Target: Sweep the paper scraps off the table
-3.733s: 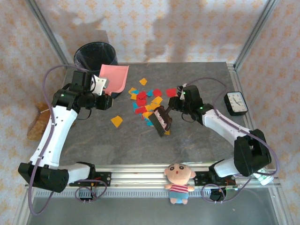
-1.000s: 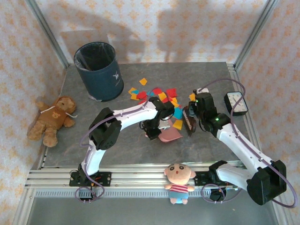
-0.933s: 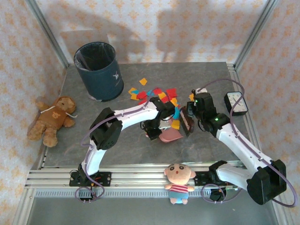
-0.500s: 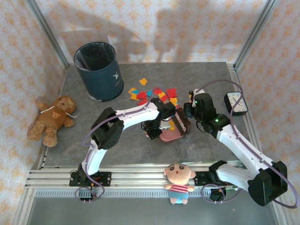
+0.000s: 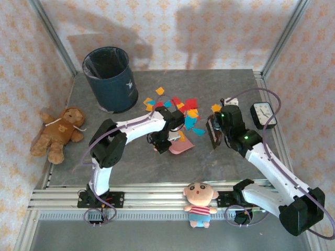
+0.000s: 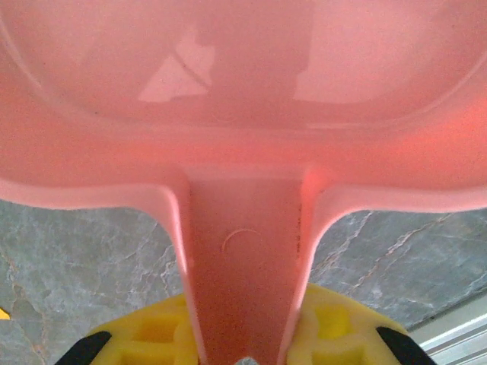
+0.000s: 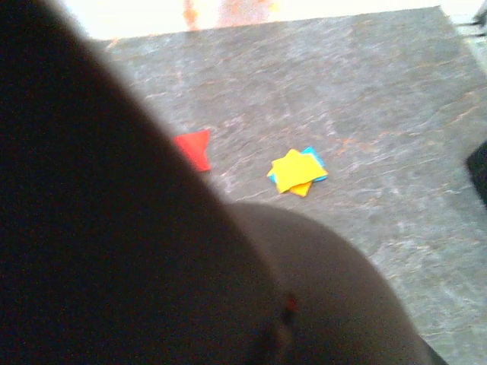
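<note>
We dragged the pink plastic dustpan (image 5: 179, 147), clamped in left fingers (image 6: 152, 338), toward nine o'clock; right fingers (image 5: 218, 125), gripping the dark brush (image 5: 213, 135), retreated, leaving coloured paper scraps (image 5: 189, 121) unswept.

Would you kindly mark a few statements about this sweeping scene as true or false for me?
1. The left jaws are shut on the handle of the pink dustpan. True.
2. All the paper scraps are inside the dustpan. False: many lie on the table beyond it.
3. The bin lies tipped on its side. False: it stands upright at the table's far left corner.
4. A clock lies near the table's right edge. True.
5. The right jaws grip a dark brush. True.
</note>
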### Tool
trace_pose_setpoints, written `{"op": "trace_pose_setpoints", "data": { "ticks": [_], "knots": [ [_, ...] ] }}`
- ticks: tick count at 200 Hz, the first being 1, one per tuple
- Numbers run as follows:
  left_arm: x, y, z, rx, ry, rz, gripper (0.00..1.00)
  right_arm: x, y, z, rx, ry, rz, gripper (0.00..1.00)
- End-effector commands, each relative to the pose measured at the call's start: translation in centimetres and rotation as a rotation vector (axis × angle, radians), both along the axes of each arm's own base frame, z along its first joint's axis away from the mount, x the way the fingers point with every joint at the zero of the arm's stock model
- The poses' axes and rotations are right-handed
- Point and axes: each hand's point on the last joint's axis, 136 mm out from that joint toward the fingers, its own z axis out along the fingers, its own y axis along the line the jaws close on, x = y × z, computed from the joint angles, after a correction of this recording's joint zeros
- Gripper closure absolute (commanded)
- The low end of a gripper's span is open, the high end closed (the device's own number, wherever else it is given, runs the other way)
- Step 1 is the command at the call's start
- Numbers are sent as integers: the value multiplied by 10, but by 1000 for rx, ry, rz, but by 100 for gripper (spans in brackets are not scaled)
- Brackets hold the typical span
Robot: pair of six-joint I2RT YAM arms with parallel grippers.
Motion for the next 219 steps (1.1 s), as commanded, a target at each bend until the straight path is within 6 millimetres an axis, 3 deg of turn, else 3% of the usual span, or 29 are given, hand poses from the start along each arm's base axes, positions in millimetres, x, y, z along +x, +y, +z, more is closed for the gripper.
{"op": "trace_pose_setpoints", "data": {
  "ticks": [1,40,85,140,219],
  "knots": [
    [2,12,8,7,-29,3,100,14,-19,21,-75,-103,-115,100],
    [6,24,4,24,-16,29,100,35,-15,11,-148,-79,-120,100],
    [11,17,-1,14,-2,25,100,49,19,-14,-91,-3,13,100],
    [17,5,-5,-4,22,10,100,42,54,-33,-11,80,164,100],
    [18,-10,-8,-17,37,-8,100,22,96,-32,99,130,351,100]
  ]
}}
